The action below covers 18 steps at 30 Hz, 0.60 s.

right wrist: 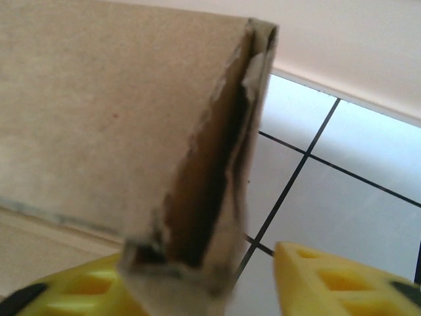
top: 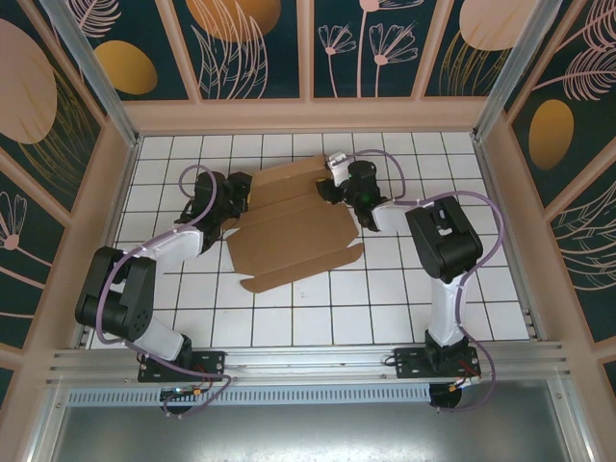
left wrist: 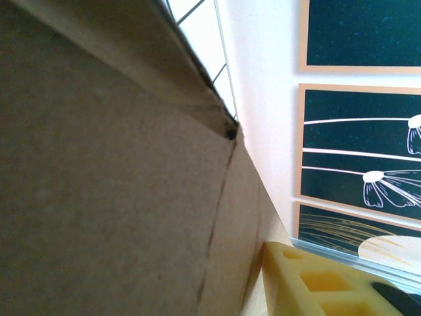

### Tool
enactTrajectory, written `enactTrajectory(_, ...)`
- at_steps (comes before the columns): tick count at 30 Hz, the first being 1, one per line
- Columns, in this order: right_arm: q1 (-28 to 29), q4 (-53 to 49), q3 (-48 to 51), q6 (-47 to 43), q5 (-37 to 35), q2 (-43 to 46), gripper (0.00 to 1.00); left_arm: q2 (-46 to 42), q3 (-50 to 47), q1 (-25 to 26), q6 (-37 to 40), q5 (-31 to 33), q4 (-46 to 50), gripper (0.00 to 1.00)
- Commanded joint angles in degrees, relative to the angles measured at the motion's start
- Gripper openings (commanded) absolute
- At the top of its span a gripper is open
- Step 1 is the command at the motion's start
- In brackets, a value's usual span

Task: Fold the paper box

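2 arms reach out from the near edge, and between them the paper box [top: 289, 241] lies mid-table on the tiled table [top: 385, 308], approx. centred.

Near half first: the big panel and its near flaps lie flat, no crease raised, so we judge the job barely begun.

Further out, at the sheet's left edge, the left gripper [top: 234, 200] sits against the cardboard. Its wrist cam has cardboard close up w/ 1 yellow finger [left wrist: 316, 284] just beside it and the other finger hidden. We can't tell whether it's pinching or merely alongside.

Farthest, at the far right corner, the right gripper [top: 334, 183] straddles the end of a doubled-over flap. 1 finger touches the cardboard and the other stands apart w/ tile showing in the gap, so the jaws are part-open w/ nothing clamped yet. That far strip looks lifted off the table, prob. the 1st wall.

Left to do, in our view: raise the remaining walls and tuck the end flaps, i.e. nearly everything.
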<state>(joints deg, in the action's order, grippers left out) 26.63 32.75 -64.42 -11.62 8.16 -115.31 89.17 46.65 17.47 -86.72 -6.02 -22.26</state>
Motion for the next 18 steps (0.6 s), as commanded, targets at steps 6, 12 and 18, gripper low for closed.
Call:
enactTrajectory(6,0.2,-3.5,-1.8,-1.2,-0.9,-2.7,0.34,2.2,1.3,0.0,-1.1,-1.0,5.1,0.41)
enactTrajectory(12,0.1,-3.0,-0.8,-1.7,-2.5,-2.6,0.33,2.3,1.7,0.0,-1.0,-0.9,5.1,0.41)
enactTrajectory(18,0.2,-5.2,-4.5,-2.2,-4.2,-5.1,0.28,2.3,1.7,0.0,-1.1,-1.0,5.2,0.41)
